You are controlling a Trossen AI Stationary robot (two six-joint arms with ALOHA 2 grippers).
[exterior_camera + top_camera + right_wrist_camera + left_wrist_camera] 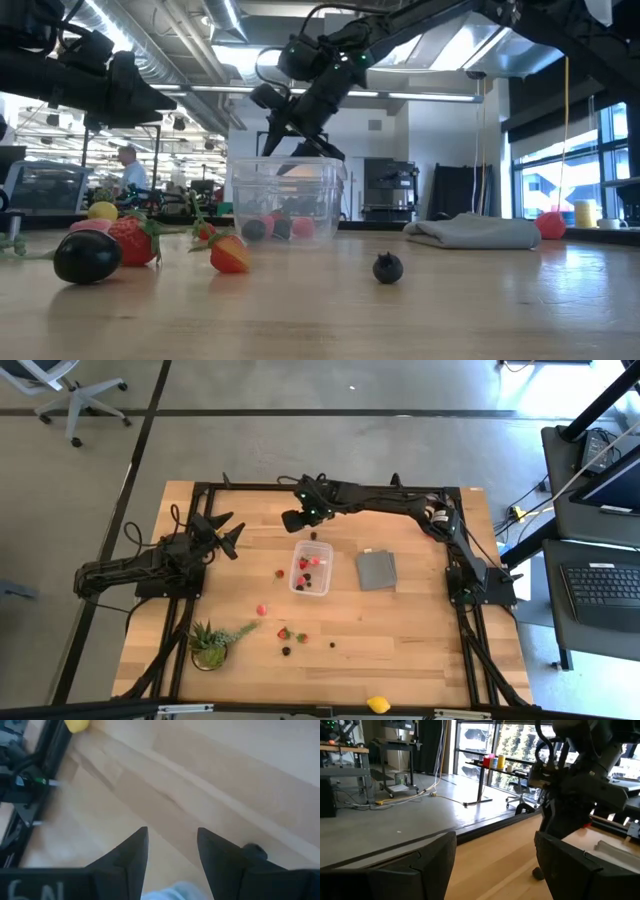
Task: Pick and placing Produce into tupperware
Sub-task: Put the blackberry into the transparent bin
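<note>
my right hand (298, 520) hangs above the surface (420, 630) just beyond the far end of the tupperware (311, 569), fingers parted to a middling gap with nothing between them. the wrist view shows only bare wood between the fingertips, with a dark berry (253, 851) just off to one side. my left hand (228, 536) waits over the left part of the surface, fingers spread wide and empty.

the clear tub sits near the middle of the surface, its long axis running far to near, and it already holds a few red pieces and something dark. loose produce lies on the near side of it: a red strawberry (280, 573) just left of the tub, a pink piece (261, 609) nearer and further left, a strawberry with a green top (284, 633) nearer again, two dark berries (286, 651) close by it, and a yellow lemon (378, 705) at the near edge. a grey cloth (376, 569) lies right of the tub, and a potted plant (210, 643) stands at the near left.

what the next pick turns on, i judge: almost every loose piece lies across the tub from my right hand, toward the near side. the strawberry beside the tub is about as close to my left hand as to my right.
</note>
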